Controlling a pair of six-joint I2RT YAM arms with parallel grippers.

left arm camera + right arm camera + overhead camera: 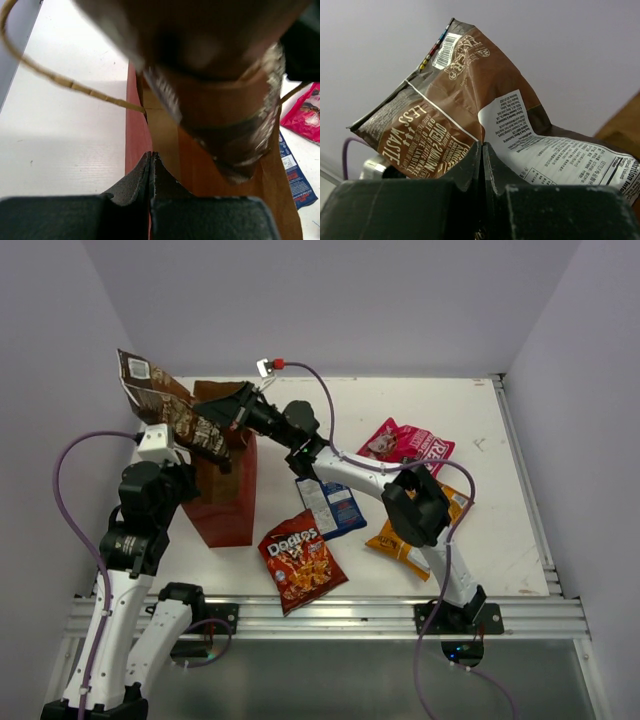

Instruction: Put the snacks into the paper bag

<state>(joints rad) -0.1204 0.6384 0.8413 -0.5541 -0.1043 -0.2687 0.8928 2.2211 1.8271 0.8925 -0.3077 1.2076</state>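
The paper bag (225, 510) stands upright at the table's left, reddish-brown, with its mouth open. My left gripper (194, 468) (151, 155) is shut on the bag's rim (135, 135). A string handle (65, 82) hangs off to the left. The dark brown snack packet (150, 390) (455, 90) slants over the bag's mouth, blurred in the left wrist view (220, 115). My right gripper (232, 410) (482, 145) is shut on the middle of its edge. On the table lie the Doritos packet (300, 565), the blue-and-white packet (330, 505), the pink packet (405, 445) and the orange-yellow packet (400, 540), partly under my right arm.
Walls close in the table on the left, back and right. A metal rail (330, 615) runs along the near edge. Purple cables loop from both arms. My right arm (415, 505) stretches across the table's middle above the packets.
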